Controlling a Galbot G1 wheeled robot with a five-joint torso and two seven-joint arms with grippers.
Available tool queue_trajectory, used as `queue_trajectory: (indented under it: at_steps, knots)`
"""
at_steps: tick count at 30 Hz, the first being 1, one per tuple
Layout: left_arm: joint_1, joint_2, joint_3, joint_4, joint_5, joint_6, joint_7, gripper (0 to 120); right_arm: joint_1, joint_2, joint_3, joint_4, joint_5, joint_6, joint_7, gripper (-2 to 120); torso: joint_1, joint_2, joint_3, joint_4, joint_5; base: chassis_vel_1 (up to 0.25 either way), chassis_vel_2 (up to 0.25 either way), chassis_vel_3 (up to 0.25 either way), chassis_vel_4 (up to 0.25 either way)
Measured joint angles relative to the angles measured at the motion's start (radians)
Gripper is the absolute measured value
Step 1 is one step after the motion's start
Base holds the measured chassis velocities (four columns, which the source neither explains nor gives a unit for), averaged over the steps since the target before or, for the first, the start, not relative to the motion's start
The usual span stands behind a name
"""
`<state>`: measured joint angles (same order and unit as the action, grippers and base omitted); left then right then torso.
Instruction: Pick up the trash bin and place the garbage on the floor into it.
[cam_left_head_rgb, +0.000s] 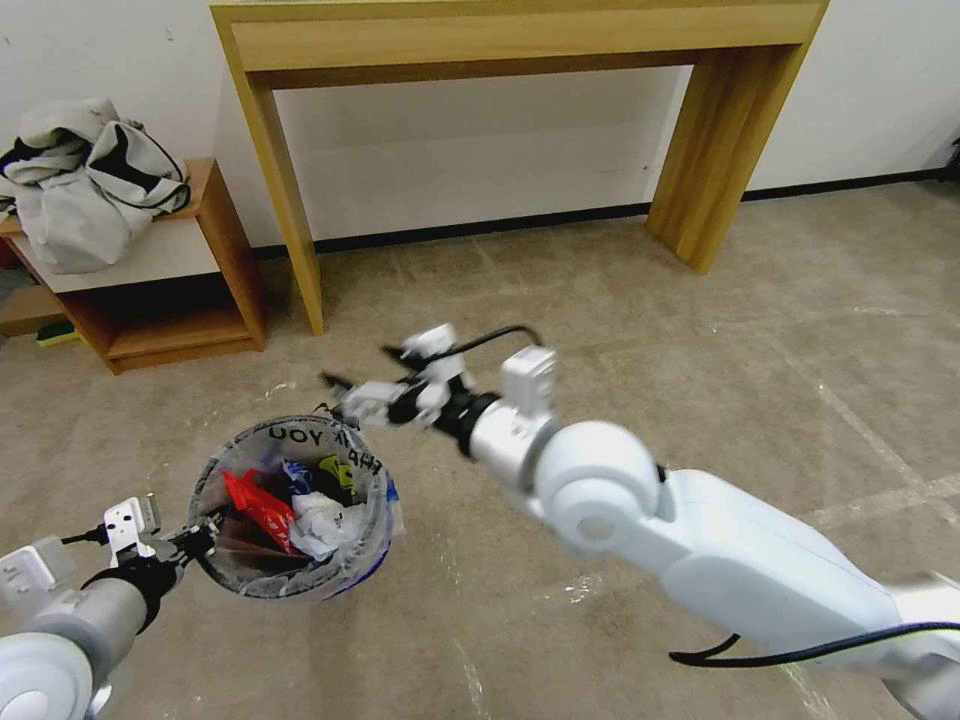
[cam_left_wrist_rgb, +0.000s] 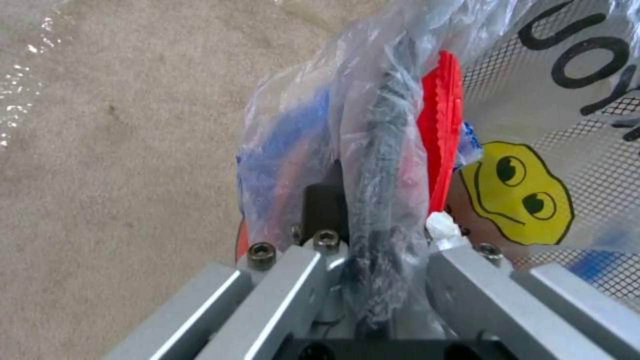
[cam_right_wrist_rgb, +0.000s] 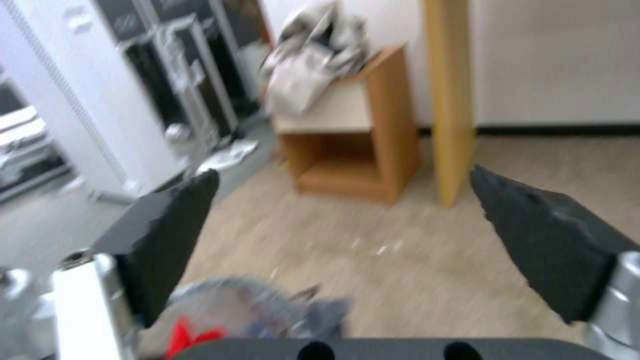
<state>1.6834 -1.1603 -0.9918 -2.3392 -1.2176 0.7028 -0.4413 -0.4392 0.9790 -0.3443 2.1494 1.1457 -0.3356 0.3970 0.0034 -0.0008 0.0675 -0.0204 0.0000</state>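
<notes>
The trash bin (cam_left_head_rgb: 290, 510) hides most of its red wall behind the clear bag, and the garbage (cam_left_head_rgb: 300, 505) inside overlaps, so lower pieces stay covered. In the right wrist view the bin (cam_right_wrist_rgb: 253, 310) is blurred and cut by the picture's edge. The left gripper's (cam_left_wrist_rgb: 373, 235) fingertips vanish under bunched plastic at the rim.

garbage (cam_left_head_rgb: 290, 510) in trash bin (cam_left_head_rgb: 366, 560), table (cam_left_head_rgb: 520, 40) behind
</notes>
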Motion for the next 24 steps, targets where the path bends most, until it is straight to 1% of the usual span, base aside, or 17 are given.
queue_trajectory:
  at_steps: [2, 3, 4, 5, 7, 8, 10, 11, 13, 14, 17, 18, 20, 21, 22, 23, 24]
  knots:
    - [-0.001, -0.005, -0.006, -0.003, 0.008, -0.002, 0.005, 1, -0.039, -0.018, 0.076, -0.008, -0.02, 0.025, -0.024, 100, 0.0, 0.0, 0.0, 0.0, 0.0001, 0.0, 0.0, 0.0, 0.0]
    - [-0.001, -0.005, -0.006, -0.003, 0.008, -0.002, 0.005, 1, -0.039, -0.018, 0.076, -0.008, -0.02, 0.025, -0.024, 100, 0.0, 0.0, 0.0, 0.0, 0.0001, 0.0, 0.0, 0.0, 0.0]
    - [-0.001, -0.007, -0.011, -0.005, 0.012, -0.005, 0.008, 1, -0.06, -0.027, 0.122, -0.009, -0.025, 0.033, -0.031, 100, 0.0, 0.0, 0.0, 0.0, 0.0, 0.0, 0.0, 0.0, 0.0]
    - [-0.001, -0.007, -0.011, -0.005, 0.012, -0.005, 0.008, 1, -0.06, -0.027, 0.122, -0.009, -0.025, 0.033, -0.031, 100, 0.0, 0.0, 0.0, 0.0, 0.0, 0.0, 0.0, 0.0, 0.0]
    - [0.002, -0.009, -0.016, -0.012, 0.014, -0.006, 0.01, 1, -0.104, -0.04, 0.207, -0.007, -0.029, 0.046, -0.035, 100, 0.0, 0.0, 0.0, 0.0, 0.0001, 0.0, 0.0, 0.0, 0.0]
    - [0.002, -0.009, -0.016, -0.012, 0.014, -0.006, 0.01, 1, -0.104, -0.04, 0.207, -0.007, -0.029, 0.046, -0.035, 100, 0.0, 0.0, 0.0, 0.0, 0.0001, 0.0, 0.0, 0.0, 0.0]
    - [0.005, -0.01, -0.019, -0.014, 0.014, -0.006, 0.01, 1, -0.143, -0.05, 0.273, 0.002, -0.046, 0.07, -0.032, 100, 0.0, 0.0, 0.0, 0.0001, 0.0, 0.0, 0.0, 0.0, 0.0]
    - [0.005, -0.01, -0.019, -0.014, 0.014, -0.006, 0.01, 1, -0.143, -0.05, 0.273, 0.002, -0.046, 0.07, -0.032, 100, 0.0, 0.0, 0.0, 0.0001, 0.0, 0.0, 0.0, 0.0, 0.0]
    - [0.006, -0.014, -0.022, -0.021, 0.017, -0.007, 0.01, 1, -0.201, -0.067, 0.355, 0.016, -0.088, 0.108, -0.043, 100, 0.0, 0.0, 0.0, 0.0001, -0.0001, 0.0, 0.0, 0.0, 0.0]
    - [0.006, -0.014, -0.022, -0.021, 0.017, -0.007, 0.01, 1, -0.201, -0.067, 0.355, 0.016, -0.088, 0.108, -0.043, 100, 0.0, 0.0, 0.0, 0.0001, -0.0001, 0.0, 0.0, 0.0, 0.0]
    - [0.012, -0.027, -0.023, -0.037, 0.036, -0.009, 0.013, 1, -0.283, -0.079, 0.453, 0.039, -0.142, 0.151, -0.076, 100, 0.0, 0.0, 0.0, -0.0001, 0.0, 0.0, 0.0, 0.0, 0.0]
    - [0.012, -0.027, -0.023, -0.037, 0.036, -0.009, 0.013, 1, -0.283, -0.079, 0.453, 0.039, -0.142, 0.151, -0.076, 100, 0.0, 0.0, 0.0, -0.0001, 0.0, 0.0, 0.0, 0.0, 0.0]
    - [0.017, -0.039, -0.023, -0.046, 0.057, -0.012, 0.02, 1, -0.347, -0.078, 0.516, 0.053, -0.189, 0.181, -0.096, 100, 0.0, 0.0, 0.0, 0.0001, 0.0001, 0.0, 0.0, 0.0, 0.0]
    - [0.017, -0.039, -0.023, -0.046, 0.057, -0.012, 0.02, 1, -0.347, -0.078, 0.516, 0.053, -0.189, 0.181, -0.096, 100, 0.0, 0.0, 0.0, 0.0001, 0.0001, 0.0, 0.0, 0.0, 0.0]
    - [0.023, -0.049, -0.022, -0.053, 0.072, -0.016, 0.024, 1, -0.393, -0.075, 0.558, 0.065, -0.219, 0.203, -0.107, 100, 0.0, 0.0, 0.0, 0.0001, 0.0, 0.0, 0.0, 0.0, 0.0]
    - [0.023, -0.049, -0.022, -0.053, 0.072, -0.016, 0.024, 1, -0.393, -0.075, 0.558, 0.065, -0.219, 0.203, -0.107, 100, 0.0, 0.0, 0.0, 0.0001, 0.0, 0.0, 0.0, 0.0, 0.0]
    - [0.03, -0.06, -0.022, -0.061, 0.079, -0.017, 0.027, 1, -0.443, -0.071, 0.597, 0.073, -0.259, 0.251, -0.119, 100, 0.0, 0.0, 0.0, 0.0, 0.0001, 0.0, 0.0, 0.0, 0.0]
